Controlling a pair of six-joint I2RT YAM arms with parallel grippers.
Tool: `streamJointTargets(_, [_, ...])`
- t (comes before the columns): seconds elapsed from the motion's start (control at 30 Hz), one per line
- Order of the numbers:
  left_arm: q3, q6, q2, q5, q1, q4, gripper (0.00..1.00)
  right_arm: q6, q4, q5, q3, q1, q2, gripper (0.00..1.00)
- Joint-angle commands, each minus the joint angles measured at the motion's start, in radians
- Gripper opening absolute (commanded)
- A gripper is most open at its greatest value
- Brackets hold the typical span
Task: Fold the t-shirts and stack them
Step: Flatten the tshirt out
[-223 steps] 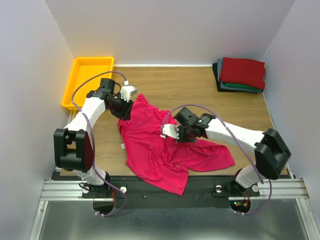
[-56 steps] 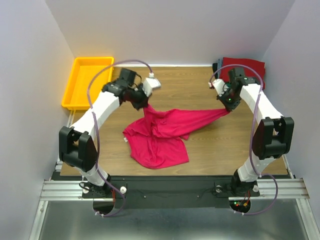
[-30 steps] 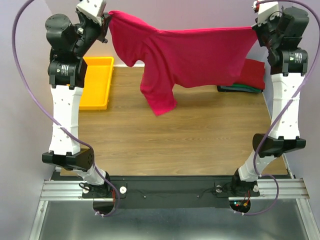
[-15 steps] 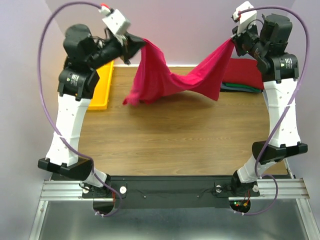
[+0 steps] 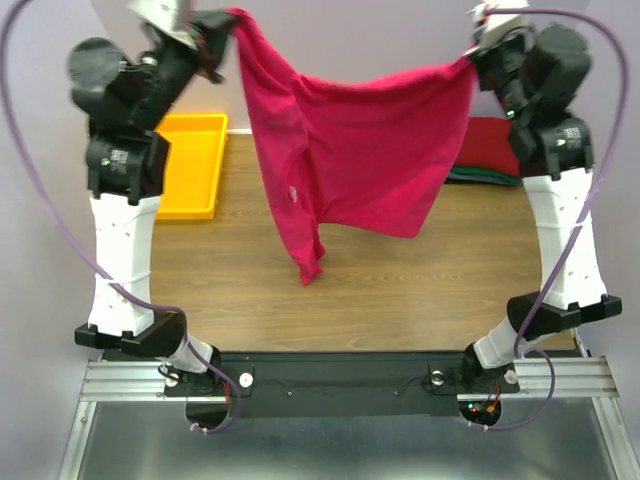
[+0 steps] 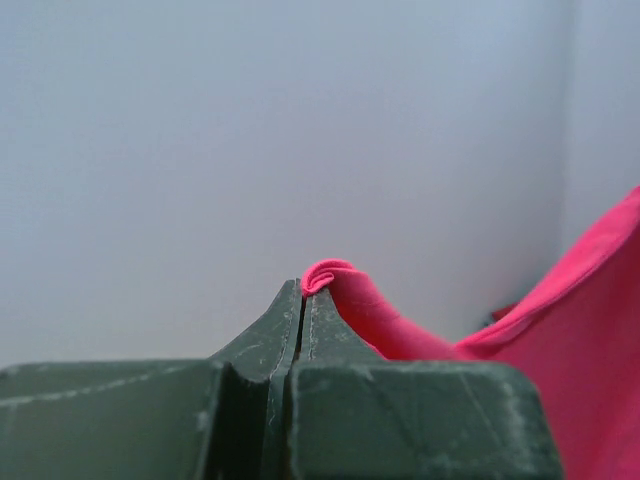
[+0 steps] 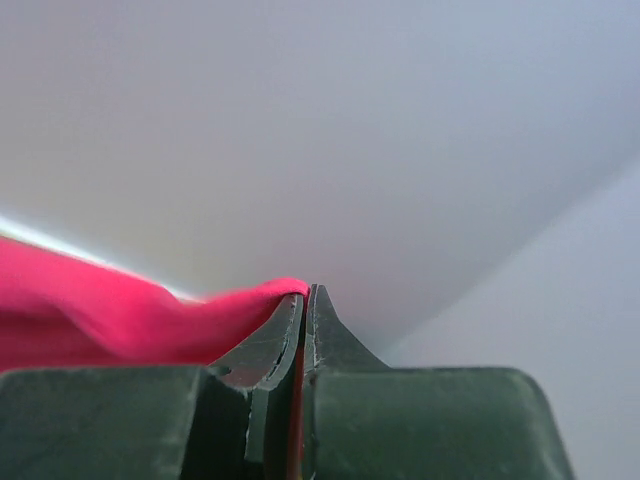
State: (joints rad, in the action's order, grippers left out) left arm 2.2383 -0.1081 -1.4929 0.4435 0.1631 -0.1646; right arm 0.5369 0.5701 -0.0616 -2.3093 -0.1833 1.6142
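Note:
A crimson t-shirt hangs spread in the air above the table, stretched between both raised arms. My left gripper is shut on its upper left corner; in the left wrist view the cloth bulges out of the closed left gripper. My right gripper is shut on the upper right corner, and the right wrist view shows the cloth pinched in the closed right gripper. One sleeve dangles down to about. A stack of folded t-shirts, dark red on top of teal and dark layers, lies at the back right, partly behind the right arm.
A yellow plastic tray stands at the back left of the wooden table, partly behind the left arm. White walls enclose the table at the back and on both sides.
The shirt, sagging and bunched between the grippers half a second ago, now hangs wider and flatter. Both grippers moved apart and stayed shut on it; the sleeve swung lower.

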Motion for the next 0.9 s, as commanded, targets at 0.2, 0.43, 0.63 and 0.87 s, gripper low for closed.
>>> streamJointTargets(0.2, [-0.003,-0.002,0.013,-0.008,0.049,0.003,0.00,0.046,-0.041,-0.168,-0.027,-0.167,0.012,0.01])
streamJointTargets(0.43, [0.066,-0.048,0.020,-0.109,-0.051,0.092,0.00,0.162,-0.170,-0.294,-0.107,-0.156,0.013,0.01])
streamJointTargets(0.63, [-0.021,-0.160,0.130,-0.150,-0.051,0.157,0.00,0.213,-0.207,-0.322,-0.144,-0.156,-0.043,0.01])
streamJointTargets(0.87, [-0.264,-0.186,0.419,-0.112,-0.051,0.264,0.00,0.166,-0.210,-0.262,0.016,-0.156,-0.292,0.00])
